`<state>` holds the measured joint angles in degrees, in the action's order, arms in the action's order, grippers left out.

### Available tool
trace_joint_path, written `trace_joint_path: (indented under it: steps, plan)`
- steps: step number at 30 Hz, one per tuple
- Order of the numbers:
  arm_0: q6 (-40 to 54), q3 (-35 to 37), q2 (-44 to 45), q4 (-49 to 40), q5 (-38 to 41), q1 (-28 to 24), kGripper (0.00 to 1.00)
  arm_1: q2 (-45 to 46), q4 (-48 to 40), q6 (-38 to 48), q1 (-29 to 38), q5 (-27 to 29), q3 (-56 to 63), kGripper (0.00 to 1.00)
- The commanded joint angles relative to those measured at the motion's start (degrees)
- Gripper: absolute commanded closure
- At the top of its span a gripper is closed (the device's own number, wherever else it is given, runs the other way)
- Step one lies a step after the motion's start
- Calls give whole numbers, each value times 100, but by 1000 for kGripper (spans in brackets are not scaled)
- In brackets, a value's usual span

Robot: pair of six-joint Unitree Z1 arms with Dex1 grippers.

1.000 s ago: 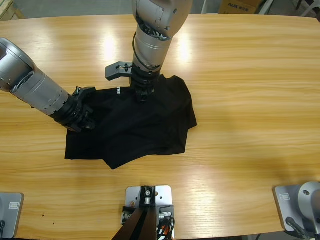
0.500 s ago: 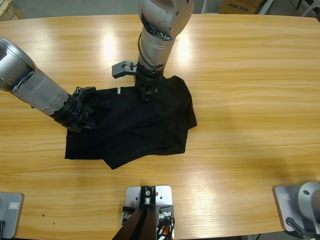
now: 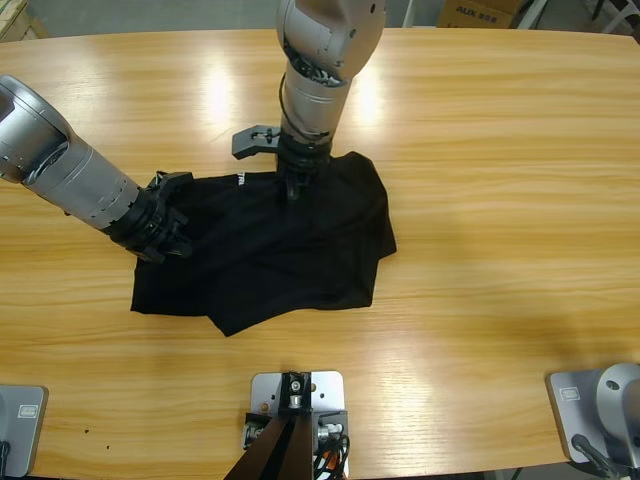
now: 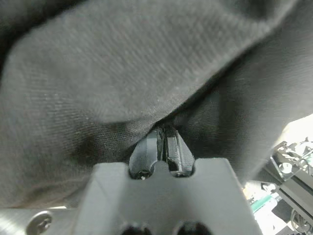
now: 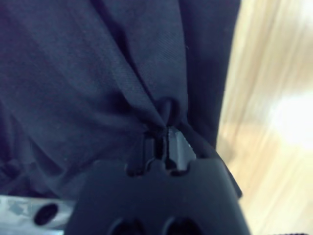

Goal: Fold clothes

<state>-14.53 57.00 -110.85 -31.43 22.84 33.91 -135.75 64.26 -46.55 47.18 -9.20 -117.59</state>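
A: Starting at the left, the left arm comes in low from the left edge, its forearm sloping down toward the near right. The left tool [image 3: 165, 235] is on the left edge of the shirt [image 3: 290, 250].

B: Open or closed?

A: Jaws together. The wrist view shows them pinched on a fold of black cloth that drapes over the tool [image 4: 164, 137].

B: And how does the shirt lie?

A: Rumpled, a little left of the middle of the desk [image 3: 500, 200]. Its long axis runs left to right, with the white label [image 3: 238, 181] on the far edge and a flap pointing near-left.

B: What about the surface?

A: Pale glossy wood with lamp glare on the far side. There's a cardboard box [image 3: 480, 12] beyond the far right edge.

B: The other arm?

A: It drops steeply from the far middle. The right tool [image 3: 293, 188] is nipped tight on a pucker of the shirt's far edge, just right of the label.
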Motion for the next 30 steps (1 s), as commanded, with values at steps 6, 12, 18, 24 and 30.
trace_joint_path:
  steps: [6, 12, 18, 24, 30]
  plan:
    - [-15, -129, -415, 85, -52, -25, 1000, 648, 3, 266, 13, 397, 395, 1000]
    - [-24, -127, -420, 85, -55, -25, 1000, 662, 6, 336, 55, 445, 597, 1000]
    - [-24, -143, -420, 85, -55, -25, 1000, 706, -52, 392, 90, 621, 671, 541]
    - [-32, -145, -429, 102, -52, -25, 1000, 720, -96, 405, 134, 554, 685, 439]
    - [-32, -154, -429, 102, -52, -25, 1000, 555, -261, 419, 134, 515, 676, 474]
